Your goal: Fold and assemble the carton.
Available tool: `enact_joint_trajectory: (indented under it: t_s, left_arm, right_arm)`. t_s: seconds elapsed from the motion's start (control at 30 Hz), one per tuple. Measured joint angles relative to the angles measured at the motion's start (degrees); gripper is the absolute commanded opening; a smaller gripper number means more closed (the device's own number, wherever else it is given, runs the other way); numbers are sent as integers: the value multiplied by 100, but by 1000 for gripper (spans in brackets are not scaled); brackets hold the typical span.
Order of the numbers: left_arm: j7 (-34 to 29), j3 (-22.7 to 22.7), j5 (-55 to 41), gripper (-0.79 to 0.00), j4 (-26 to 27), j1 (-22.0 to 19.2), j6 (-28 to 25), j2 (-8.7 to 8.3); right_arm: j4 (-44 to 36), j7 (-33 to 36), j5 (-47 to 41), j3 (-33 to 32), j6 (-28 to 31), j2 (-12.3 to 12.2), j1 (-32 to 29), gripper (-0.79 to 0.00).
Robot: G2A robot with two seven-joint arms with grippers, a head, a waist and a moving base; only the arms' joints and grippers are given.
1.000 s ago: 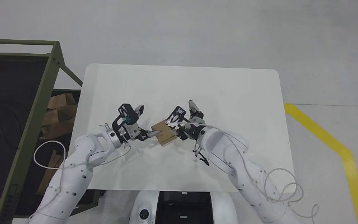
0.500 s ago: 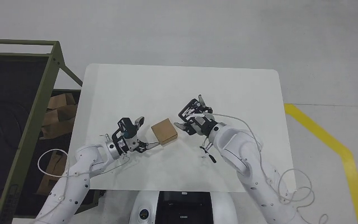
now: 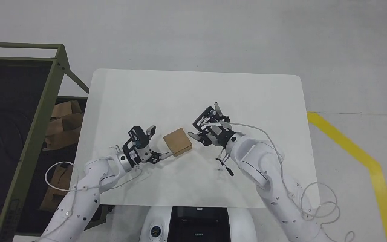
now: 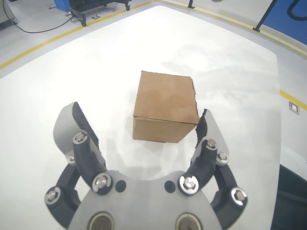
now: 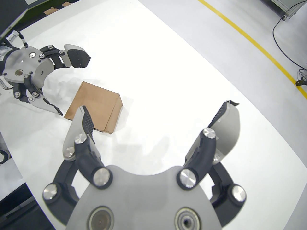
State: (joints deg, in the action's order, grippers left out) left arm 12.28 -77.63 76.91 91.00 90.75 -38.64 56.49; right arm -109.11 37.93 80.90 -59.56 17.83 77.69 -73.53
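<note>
A white table (image 3: 254, 97) is standing on a grey, yellow-lined floor (image 3: 181, 36). Both pincers are gaping wide, empty: the left gripper (image 3: 160, 144) facing the brown carton (image 3: 178, 141), the right gripper (image 5: 156, 107) hovering nearby.

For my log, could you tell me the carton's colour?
Plain brown carton, clearest in the left wrist view.

Hidden behind one finger (image 5: 84, 120) of the right gripper (image 5: 156, 107): a strip along the near edge of the carton (image 5: 96, 104). Cannot tell in the left wrist view whether a fingertip (image 4: 202, 125) of the left gripper (image 4: 140, 110) touches the carton's corner or stops just short. Blurred and cut by that view's top edge: a finger of the right gripper. Unseen: the carton's underside. Cut off at the top view's left edge: the green rack (image 3: 30, 46), with its cardboard scraps (image 3: 66, 112) partly behind the table (image 3: 254, 97).
</note>
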Motion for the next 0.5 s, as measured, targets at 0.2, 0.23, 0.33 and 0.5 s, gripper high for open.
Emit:
enact_joint_trajectory:
  t_s: [0.2, 0.23, 0.33, 0.5]
  left_arm:
    - [149, 179, 411, 0, -145, -125, -185, 0]
    - [177, 207, 471, 0, -174, -148, -167, 3]
    - [246, 330, 607, 0, -286, -254, -78, 26]
    - [178, 611, 892, 0, -446, -495, 234, 85]
  right_arm:
    - [0, 0, 0, 0, 0, 0, 0, 0]
    - [0, 0, 0, 0, 0, 0, 0, 0]
    - [0, 0, 0, 0, 0, 0, 0, 0]
    - [0, 0, 0, 0, 0, 0, 0, 0]
